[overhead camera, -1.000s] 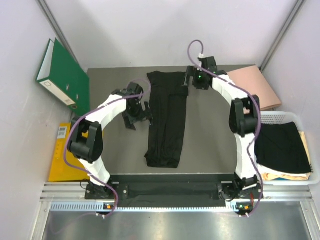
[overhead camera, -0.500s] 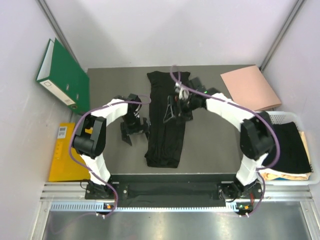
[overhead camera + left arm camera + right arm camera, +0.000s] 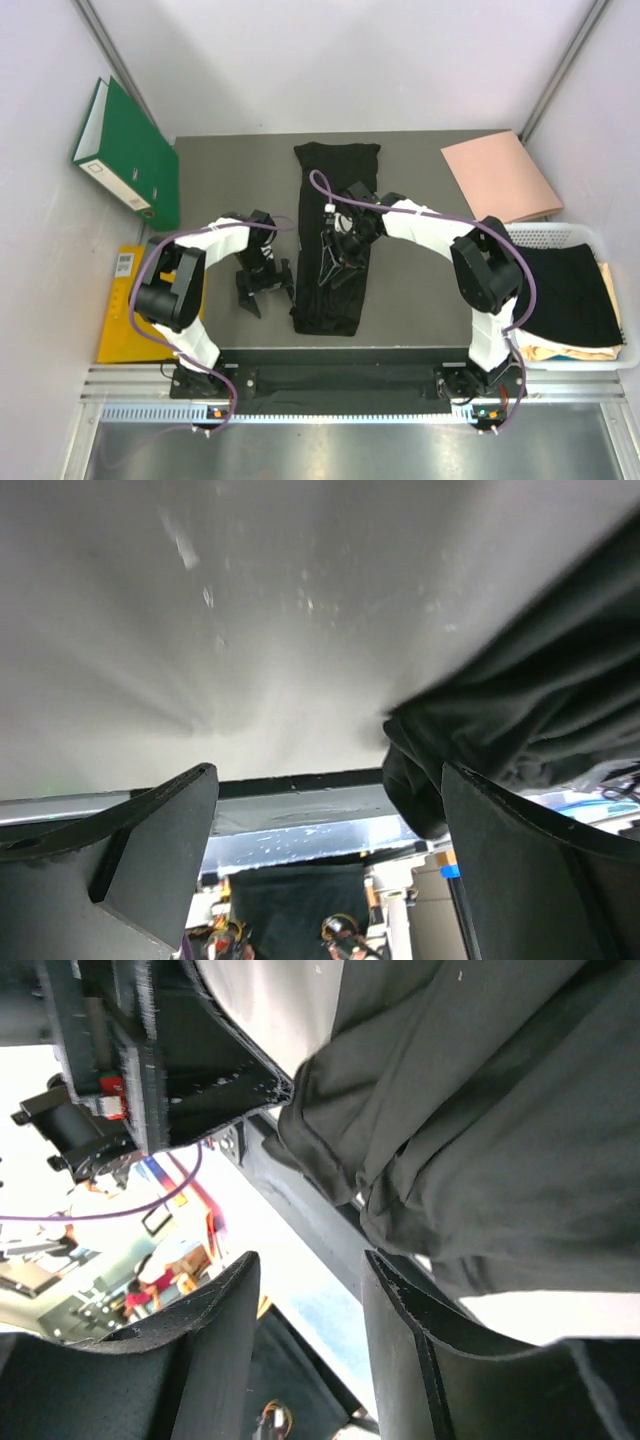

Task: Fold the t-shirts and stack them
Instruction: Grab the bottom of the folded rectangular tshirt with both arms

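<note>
Now, black t-shirt folded into a long strip mid worktop
My left claw gapes wide just beside its near left edge; my right claw sits half-closed over its middle, and I cannot tell whether it grips

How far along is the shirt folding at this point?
Done: long black t-shirt folded lengthwise into a strip. In hand: right claw over its middle, left claw open beside its near end; neither grips. Left: cross folds, stacking, plus black shirt and cream-yellow shirt in white basket.
</note>
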`<act>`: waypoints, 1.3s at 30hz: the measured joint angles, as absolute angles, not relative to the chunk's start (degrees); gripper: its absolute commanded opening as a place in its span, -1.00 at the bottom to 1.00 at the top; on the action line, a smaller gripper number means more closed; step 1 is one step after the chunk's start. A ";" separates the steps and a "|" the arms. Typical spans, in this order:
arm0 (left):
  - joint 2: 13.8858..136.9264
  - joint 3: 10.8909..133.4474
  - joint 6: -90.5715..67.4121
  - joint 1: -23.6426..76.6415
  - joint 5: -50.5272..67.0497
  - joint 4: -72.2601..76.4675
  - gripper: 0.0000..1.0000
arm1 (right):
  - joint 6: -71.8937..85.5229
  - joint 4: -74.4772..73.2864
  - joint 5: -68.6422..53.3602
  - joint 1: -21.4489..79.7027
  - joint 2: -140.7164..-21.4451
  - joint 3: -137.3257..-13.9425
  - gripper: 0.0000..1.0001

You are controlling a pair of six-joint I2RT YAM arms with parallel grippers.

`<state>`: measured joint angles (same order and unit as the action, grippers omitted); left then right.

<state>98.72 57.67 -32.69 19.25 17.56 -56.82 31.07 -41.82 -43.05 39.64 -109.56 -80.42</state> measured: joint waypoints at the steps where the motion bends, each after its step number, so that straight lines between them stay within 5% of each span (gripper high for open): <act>1: 97.82 57.17 -33.12 19.22 17.78 -56.53 0.95 | 31.05 -42.06 -43.11 39.64 -109.56 -80.44 -0.10; 18: 80.99 44.18 -46.15 19.55 22.41 -45.28 0.98 | 30.61 -44.10 -47.99 45.32 -109.56 -74.22 -0.05; 39: 72.77 41.87 -49.98 19.57 19.75 -44.16 0.98 | 33.32 -37.91 -48.45 52.07 -117.32 -75.99 -0.08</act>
<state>72.77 41.87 -49.98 19.57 19.75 -44.16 33.32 -37.91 -48.45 52.07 -117.32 -75.99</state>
